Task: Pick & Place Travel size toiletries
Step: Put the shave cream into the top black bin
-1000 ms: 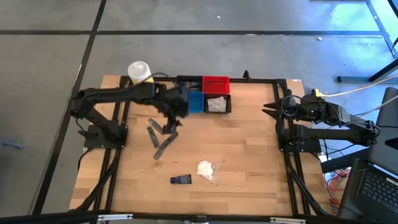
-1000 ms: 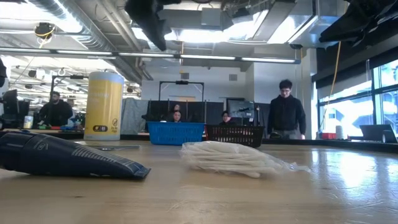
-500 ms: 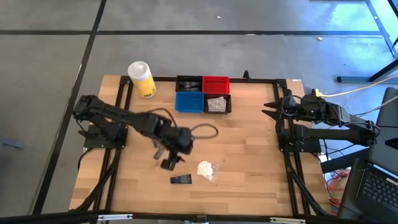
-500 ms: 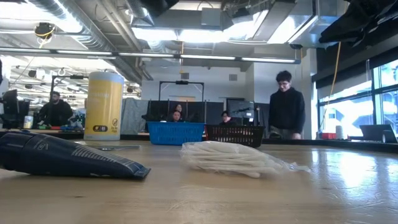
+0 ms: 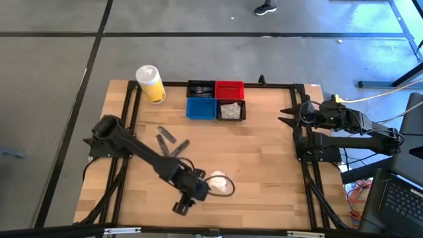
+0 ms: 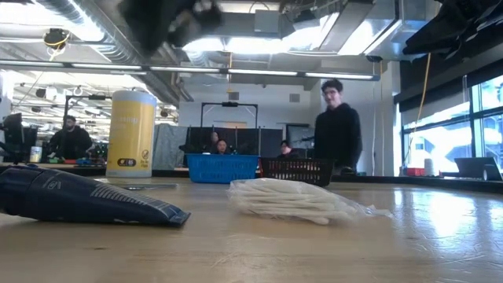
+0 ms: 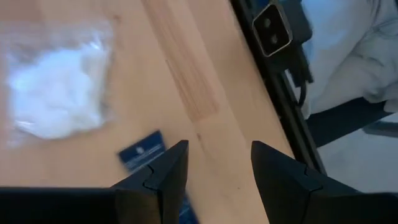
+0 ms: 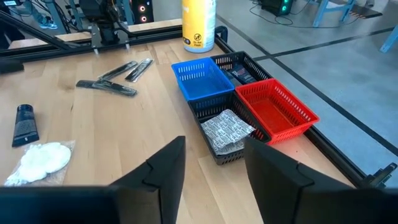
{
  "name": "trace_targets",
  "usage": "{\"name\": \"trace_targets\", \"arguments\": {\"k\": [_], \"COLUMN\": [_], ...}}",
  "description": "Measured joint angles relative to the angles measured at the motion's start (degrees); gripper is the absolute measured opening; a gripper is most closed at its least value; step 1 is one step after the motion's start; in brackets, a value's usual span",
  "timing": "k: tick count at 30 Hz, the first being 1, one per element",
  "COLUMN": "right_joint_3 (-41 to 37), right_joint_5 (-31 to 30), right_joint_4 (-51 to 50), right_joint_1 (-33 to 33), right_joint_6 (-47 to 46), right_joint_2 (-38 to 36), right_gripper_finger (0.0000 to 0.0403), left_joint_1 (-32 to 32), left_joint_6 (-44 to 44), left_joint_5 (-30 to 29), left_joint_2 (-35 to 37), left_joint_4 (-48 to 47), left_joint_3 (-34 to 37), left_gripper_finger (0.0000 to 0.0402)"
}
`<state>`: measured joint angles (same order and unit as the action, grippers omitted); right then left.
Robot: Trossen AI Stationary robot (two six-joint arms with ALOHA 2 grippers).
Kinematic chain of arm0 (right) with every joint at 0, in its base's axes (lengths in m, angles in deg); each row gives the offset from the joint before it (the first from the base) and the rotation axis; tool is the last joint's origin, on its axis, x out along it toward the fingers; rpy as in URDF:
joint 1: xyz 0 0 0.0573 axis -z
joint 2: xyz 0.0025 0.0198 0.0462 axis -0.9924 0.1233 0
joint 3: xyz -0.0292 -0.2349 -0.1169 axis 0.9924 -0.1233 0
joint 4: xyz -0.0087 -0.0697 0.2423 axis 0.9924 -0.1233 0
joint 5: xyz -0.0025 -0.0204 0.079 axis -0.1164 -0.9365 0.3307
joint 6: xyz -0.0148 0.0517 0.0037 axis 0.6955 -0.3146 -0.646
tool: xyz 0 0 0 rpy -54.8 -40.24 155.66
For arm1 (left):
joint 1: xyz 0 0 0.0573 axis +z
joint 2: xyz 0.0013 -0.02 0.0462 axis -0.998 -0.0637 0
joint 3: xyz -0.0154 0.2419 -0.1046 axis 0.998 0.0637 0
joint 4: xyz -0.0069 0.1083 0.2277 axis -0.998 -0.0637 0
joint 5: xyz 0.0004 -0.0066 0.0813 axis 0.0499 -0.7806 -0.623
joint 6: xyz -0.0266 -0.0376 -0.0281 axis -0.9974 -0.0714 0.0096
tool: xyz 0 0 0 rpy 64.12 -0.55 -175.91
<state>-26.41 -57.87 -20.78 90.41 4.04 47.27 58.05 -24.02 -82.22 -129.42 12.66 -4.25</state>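
My left gripper (image 5: 190,193) hangs open above the table near its near edge, fingers pointing down. A small navy tube (image 7: 142,149) lies flat just beside one finger, and the white wad in clear wrap (image 7: 56,93) lies flat a little further off (image 5: 221,184). In the low view the tube (image 6: 78,200) and wad (image 6: 291,200) rest on the wood, with the gripper (image 6: 173,16) blurred above. Several long dark tubes (image 5: 170,142) lie flat left of centre. My right gripper (image 8: 211,168) waits open at the table's right side (image 5: 285,118).
At the far edge stand the blue bin (image 5: 200,108), the red bin (image 5: 229,88), a black bin holding a clear packet (image 5: 229,110) and another black bin (image 5: 201,88). The yellow container (image 5: 151,83) stands to their left. A black frame rail (image 7: 280,93) edges the table. People are in the room behind.
My left gripper has swept from beside the bins toward the table's near edge, passing the long dark tubes, and now hangs over the navy tube next to the white wad. The toiletries have stayed where they lay. A person behind the table has walked across the room.
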Motion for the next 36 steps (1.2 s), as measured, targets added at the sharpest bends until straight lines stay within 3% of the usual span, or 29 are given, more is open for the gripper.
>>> {"name": "trace_targets", "arguments": {"k": [9,19,22,29,36], "right_joint_3": [0.0,0.0,0.0,0.0,0.0], "right_joint_5": [0.0,0.0,0.0,0.0,0.0], "right_joint_4": [0.0,0.0,0.0,0.0,0.0], "right_joint_1": [0.0,0.0,0.0,0.0,0.0], "right_joint_6": [0.0,0.0,0.0,0.0,0.0], "right_joint_2": [0.0,0.0,0.0,0.0,0.0], "right_gripper_finger": [0.0180,0.0188,0.0185,0.0170,0.0155], "left_joint_1": [1.1,2.5,2.5,3.2,2.1], "left_joint_6": [-5.6,-0.9,0.7,-8.5,-14.5], "left_joint_5": [10.5,11.4,8.2,4.8,-13.0], "left_joint_2": [-4.2,-4.1,-4.1,-4.1,-4.0], "left_joint_4": [0.4,3.5,5.0,0.1,-9.3], "left_joint_3": [0.0,0.0,0.0,0.0,1.4], "left_gripper_finger": [0.0187,0.0195,0.0196,0.0229,0.0279]}}
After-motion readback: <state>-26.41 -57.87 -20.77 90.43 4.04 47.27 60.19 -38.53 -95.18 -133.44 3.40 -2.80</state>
